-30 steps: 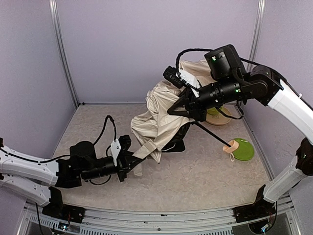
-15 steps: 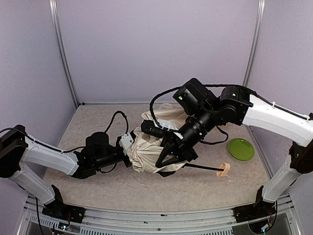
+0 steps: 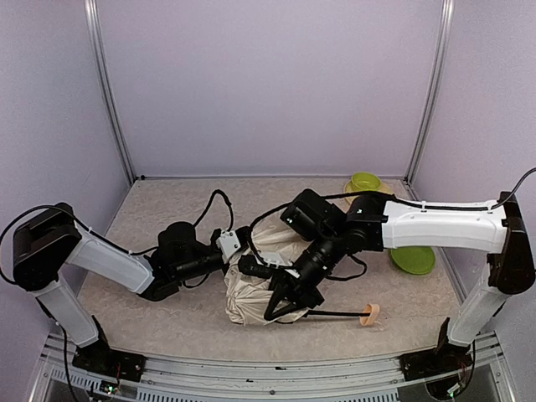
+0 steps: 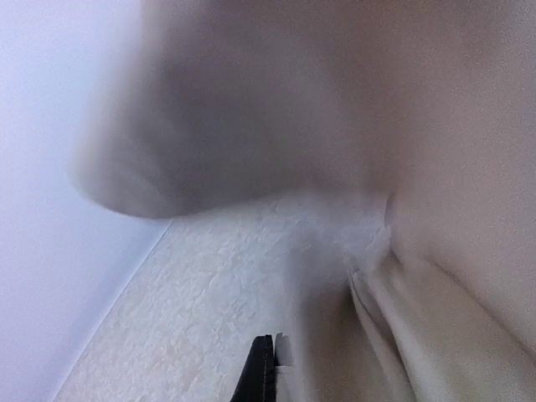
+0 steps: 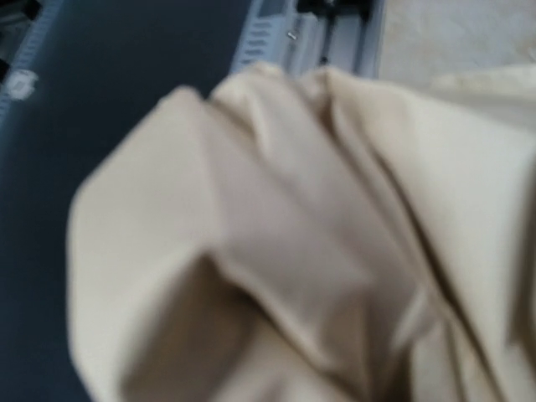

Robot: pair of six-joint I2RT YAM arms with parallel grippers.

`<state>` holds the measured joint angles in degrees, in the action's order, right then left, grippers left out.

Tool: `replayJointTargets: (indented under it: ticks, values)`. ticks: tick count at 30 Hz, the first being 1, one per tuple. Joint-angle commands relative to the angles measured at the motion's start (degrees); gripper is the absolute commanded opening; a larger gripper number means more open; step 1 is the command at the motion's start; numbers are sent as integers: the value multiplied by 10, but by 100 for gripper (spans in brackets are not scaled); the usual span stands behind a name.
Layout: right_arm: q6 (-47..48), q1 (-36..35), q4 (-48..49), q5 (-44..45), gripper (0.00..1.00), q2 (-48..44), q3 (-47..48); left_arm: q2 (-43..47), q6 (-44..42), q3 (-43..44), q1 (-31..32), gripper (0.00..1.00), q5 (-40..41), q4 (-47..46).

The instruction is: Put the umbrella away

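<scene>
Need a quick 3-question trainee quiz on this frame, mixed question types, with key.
1. True or false: the umbrella stands fully open on the table.
2. Which lies nearest the umbrella's handle? A) the green plate B) the green bowl C) the rear wall
3. From the bunched fabric, the handle sticks out toward the robot's ____ side.

Key: 1 false, the fabric is bunched up; 2 A; 3 right.

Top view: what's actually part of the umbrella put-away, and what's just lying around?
Job: umbrella, cream fabric bunched, handle sticking out; left gripper and right gripper, both at its fabric.
Lying about: green plate; green bowl at the back.
</scene>
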<state>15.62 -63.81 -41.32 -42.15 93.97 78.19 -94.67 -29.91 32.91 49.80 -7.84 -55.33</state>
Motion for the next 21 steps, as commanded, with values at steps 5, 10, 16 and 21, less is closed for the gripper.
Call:
replayJointTargets:
  ticks: [5,10,16,21]
  values:
    - [-16,4,57,-13,5,97,-25,-16,34,-6,-6,0,17,-77]
    - [-3,14,54,-47,5,163,-27,-38,29,-34,-1,0,41,-108]
    - [-59,10,113,-51,5,186,-72,-103,0,-3,-7,0,80,-127]
    - [-72,7,107,-43,4,202,-77,-133,-28,14,-7,4,140,-147]
